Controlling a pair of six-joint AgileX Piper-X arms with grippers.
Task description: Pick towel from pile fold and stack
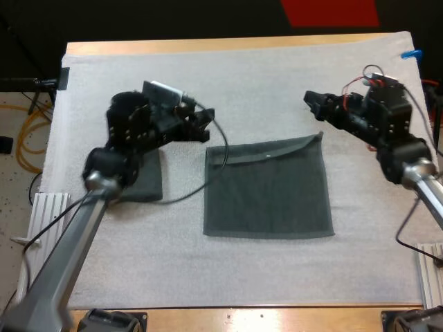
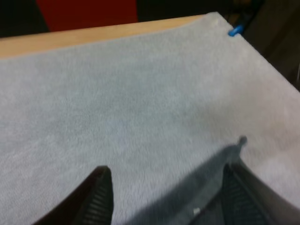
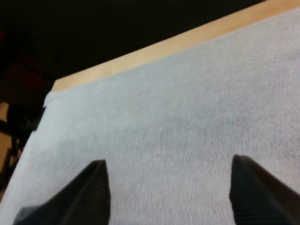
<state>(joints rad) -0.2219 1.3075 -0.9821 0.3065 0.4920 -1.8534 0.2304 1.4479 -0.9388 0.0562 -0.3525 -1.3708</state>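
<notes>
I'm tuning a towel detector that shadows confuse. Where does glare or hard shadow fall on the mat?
High view: the white mat is evenly lit, with no glare or hard shadow. Left wrist view: there is a dark patch by the left gripper; I cannot tell whether it is shadow or the towel. Right wrist view: the mat is evenly lit, with no glare.
</notes>
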